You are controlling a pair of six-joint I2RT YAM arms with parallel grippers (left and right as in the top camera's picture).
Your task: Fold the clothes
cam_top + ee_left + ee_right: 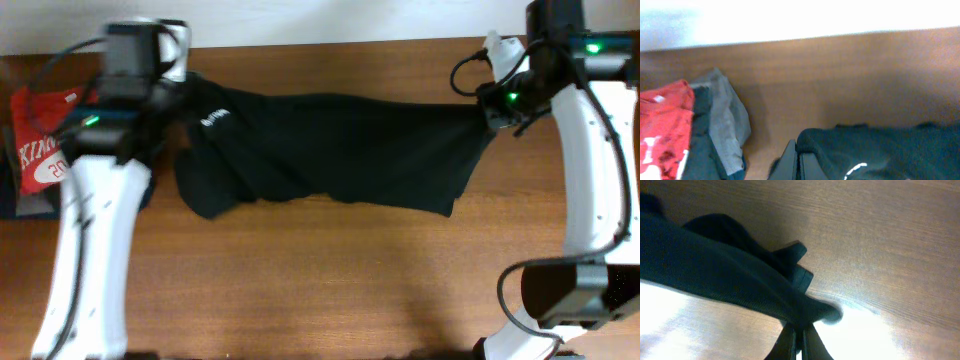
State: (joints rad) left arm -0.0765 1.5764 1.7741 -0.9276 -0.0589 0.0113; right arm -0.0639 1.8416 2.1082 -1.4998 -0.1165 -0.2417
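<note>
The left arm (90, 230) rose along the left edge of the bench (320, 290) and bent inward at the far end, its wrist above the garment's left end. The right arm (590, 150) mirrored it on the right side, reaching up and hooking inward near the far right corner.

The black garment (330, 150) hung in the air over the far half of the bench with its long axis running left to right, spanning the gap between the two wrists. Its left end was bunched and bore a small white logo mark (213, 118); its right end narrowed to a point.

The left gripper (799, 162) was closed, its fingers nearly together with a fold of the black garment pinched against them. The right gripper (799, 339) was likewise clamped on the garment's edge, the cloth running up and away from its tips above the wood.

A red shirt (665, 125) and a grey garment (727, 120) sat at the far left, apart from the black garment.
</note>
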